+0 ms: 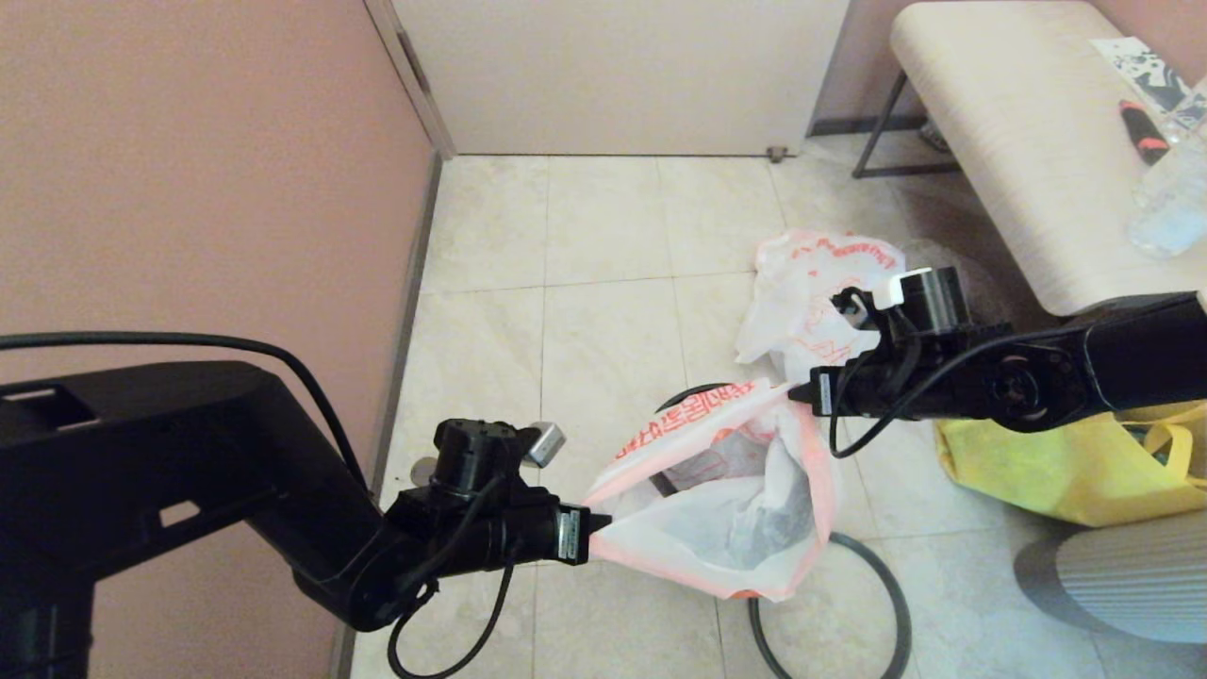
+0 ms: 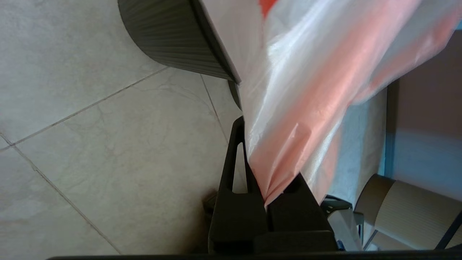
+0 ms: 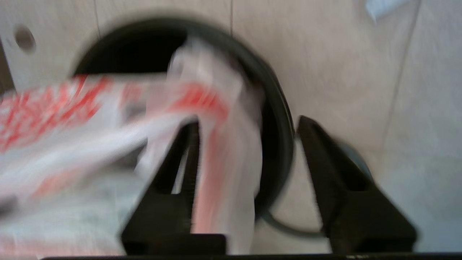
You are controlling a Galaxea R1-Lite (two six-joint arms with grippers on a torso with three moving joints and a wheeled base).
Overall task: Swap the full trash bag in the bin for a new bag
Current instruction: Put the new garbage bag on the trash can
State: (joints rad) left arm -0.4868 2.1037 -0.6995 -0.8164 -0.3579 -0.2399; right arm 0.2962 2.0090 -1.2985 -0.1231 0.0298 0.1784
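Note:
The new bag (image 1: 726, 490), thin white plastic with red-orange print, is stretched open over the black bin (image 1: 691, 390), which it mostly hides. My left gripper (image 1: 594, 534) is shut on the bag's near-left edge; in the left wrist view the pink-edged film (image 2: 296, 119) is pinched between the closed fingers of that gripper (image 2: 267, 155). My right gripper (image 1: 801, 391) is at the bag's far-right edge. Its jaws (image 3: 248, 122) stand open, with the plastic (image 3: 220, 173) lying loose against one finger in front of the bin (image 3: 278, 119). The full trash bag (image 1: 801, 292) lies lumpy on the floor behind the right gripper.
The bin's thin dark hoop (image 1: 882, 585) lies on the tiles at the near right of the bin. A yellow tote (image 1: 1066, 462) sits under the right arm, a grey ribbed object (image 1: 1122, 575) near it. A bench (image 1: 1018, 141) stands at the far right, the wall at the left.

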